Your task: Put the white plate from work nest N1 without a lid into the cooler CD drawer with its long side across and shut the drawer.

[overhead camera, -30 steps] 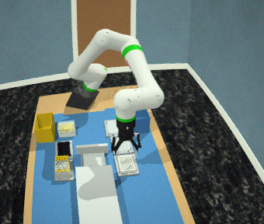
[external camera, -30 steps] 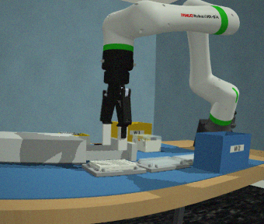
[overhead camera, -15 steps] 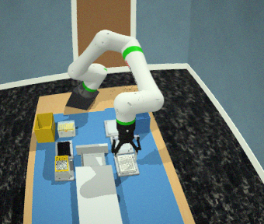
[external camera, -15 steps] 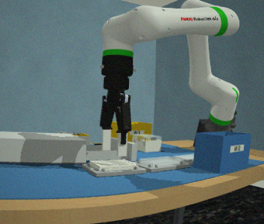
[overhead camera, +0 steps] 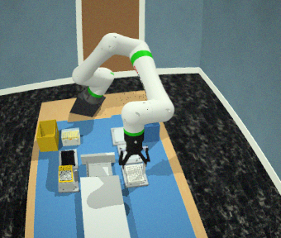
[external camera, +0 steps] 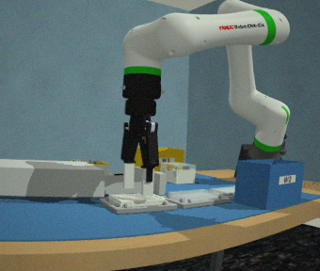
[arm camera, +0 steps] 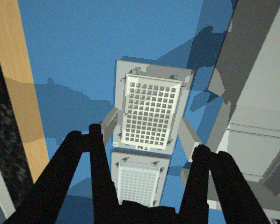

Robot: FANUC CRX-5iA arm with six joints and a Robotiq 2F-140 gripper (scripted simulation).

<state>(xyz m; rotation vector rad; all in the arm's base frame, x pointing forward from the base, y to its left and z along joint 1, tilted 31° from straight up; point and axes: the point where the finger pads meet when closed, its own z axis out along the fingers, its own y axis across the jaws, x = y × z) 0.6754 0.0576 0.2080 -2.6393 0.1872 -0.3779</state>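
Note:
The white plate (overhead camera: 135, 174) with its grid of wells lies without a lid in the grey nest N1, right of the cooler. It also shows in the side view (external camera: 136, 199) and in the wrist view (arm camera: 151, 111). My gripper (overhead camera: 135, 160) is open and empty. It points straight down just above the plate's near end (external camera: 139, 181), with one finger on each long side (arm camera: 149, 130). The cooler CD (overhead camera: 103, 207) is a long white housing. Its drawer (overhead camera: 98, 168) stands open toward the arm's base, with the bar handle (overhead camera: 97, 158) in front.
A second nest with a plate (overhead camera: 119, 135) lies behind N1, and the blue bin (external camera: 268, 181) beyond it. On the left are a yellow bin (overhead camera: 48, 135), a tip box (overhead camera: 70, 136) and nests with a black plate (overhead camera: 68, 157) and a yellow one (overhead camera: 65, 174).

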